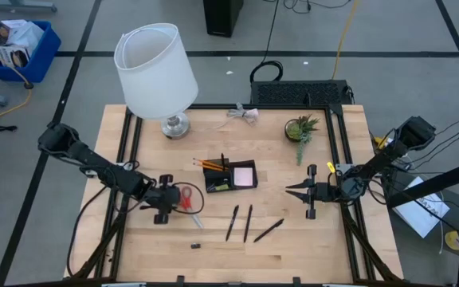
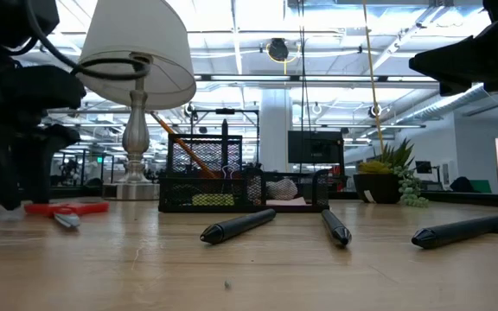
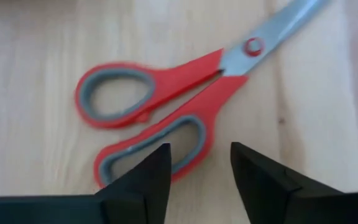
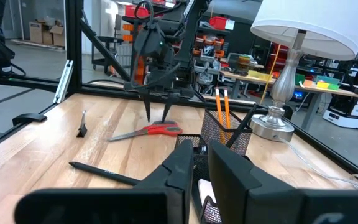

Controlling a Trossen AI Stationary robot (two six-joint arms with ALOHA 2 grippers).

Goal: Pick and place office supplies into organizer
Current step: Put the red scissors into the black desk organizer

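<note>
Above red-handled scissors (image 3: 185, 99) left of organizer (image 1: 230, 175): left gripper (image 1: 166, 200) spread, gripping nothing; right gripper (image 1: 307, 191) waiting right, fingers spread slightly

No lettering, label or number (on anything shown) can be read.

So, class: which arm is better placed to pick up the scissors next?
Left. The left gripper hangs open right over the red scissors; the right gripper waits across the table.
</note>
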